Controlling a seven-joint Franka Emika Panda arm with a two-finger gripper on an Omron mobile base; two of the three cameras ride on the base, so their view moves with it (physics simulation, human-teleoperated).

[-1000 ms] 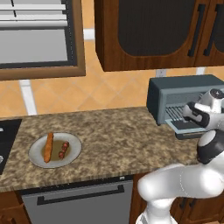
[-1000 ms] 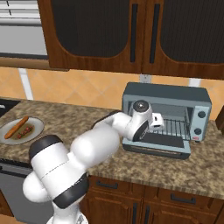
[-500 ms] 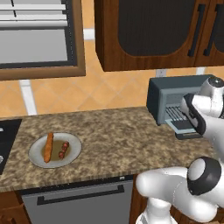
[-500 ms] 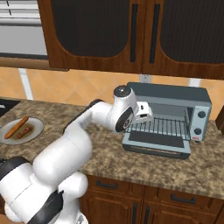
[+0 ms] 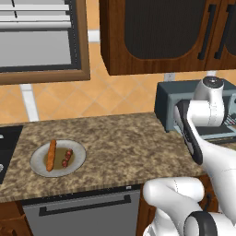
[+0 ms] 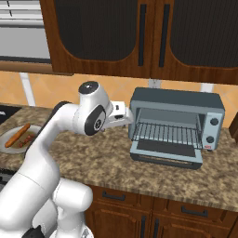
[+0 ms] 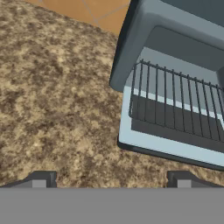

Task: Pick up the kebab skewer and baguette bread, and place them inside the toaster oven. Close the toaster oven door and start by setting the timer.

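My fingers (image 7: 111,179) stand wide apart with nothing between them, and they hover over the bare bench (image 7: 52,87) just beside the left front corner of the toaster oven (image 6: 175,125). Its door (image 6: 166,154) is already dropped flat in front, and the wire rack (image 7: 179,103) inside is free.

The skewer (image 5: 67,157) and the bread (image 5: 50,155) lie side by side on the plate (image 5: 77,165), well apart from me, at the far left end of the bench. Therefore I judge that the step in hand is to travel over there and take the first piece.

To do this well, I should carry my hand high across the stone, so nothing scrapes. The skewer is thin and low, so I would come straight down over its middle, with my fingers turned across the stick, not along it. The bread lies just beside it; one finger must go into the gap between them without pushing the loaf. The plate rim may also catch a fingertip, so I must lower slowly.
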